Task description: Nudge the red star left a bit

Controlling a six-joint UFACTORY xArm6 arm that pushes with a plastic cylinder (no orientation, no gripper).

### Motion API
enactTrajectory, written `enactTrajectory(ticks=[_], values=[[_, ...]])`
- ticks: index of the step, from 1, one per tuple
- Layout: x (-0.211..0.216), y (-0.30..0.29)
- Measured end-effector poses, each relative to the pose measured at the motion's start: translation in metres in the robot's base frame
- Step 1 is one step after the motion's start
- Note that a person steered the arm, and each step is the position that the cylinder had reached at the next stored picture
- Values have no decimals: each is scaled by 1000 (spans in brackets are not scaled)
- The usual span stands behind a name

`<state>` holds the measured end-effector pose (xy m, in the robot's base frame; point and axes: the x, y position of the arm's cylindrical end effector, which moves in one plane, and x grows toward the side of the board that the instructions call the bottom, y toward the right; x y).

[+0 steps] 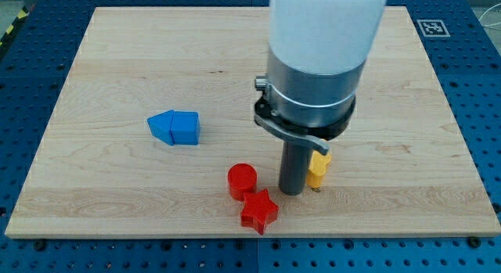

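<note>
On the surface [117, 54], a blue block [174, 127] lies at nine o'clock, a red cylinder [242, 181] near the front edge. The red star [259, 211] sits at six. No pincer: my tip [293, 191] stands just beside its upper right, approach under way; next, push left. Yellow block [318, 168] beyond.

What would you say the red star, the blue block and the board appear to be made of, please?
Red star: probably painted wood or plastic; even, opaque colour with a slight sheen and no grain showing. Blue block: likely the same, uniformly coloured. Board: light wood, matte, with visible grain lines running across it.
</note>
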<state>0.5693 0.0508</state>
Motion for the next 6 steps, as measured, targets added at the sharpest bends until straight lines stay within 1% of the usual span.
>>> enactTrajectory(ticks=[1, 2, 3, 4, 6], values=[[10, 1], [37, -2], [45, -2], [45, -2], [45, -28]])
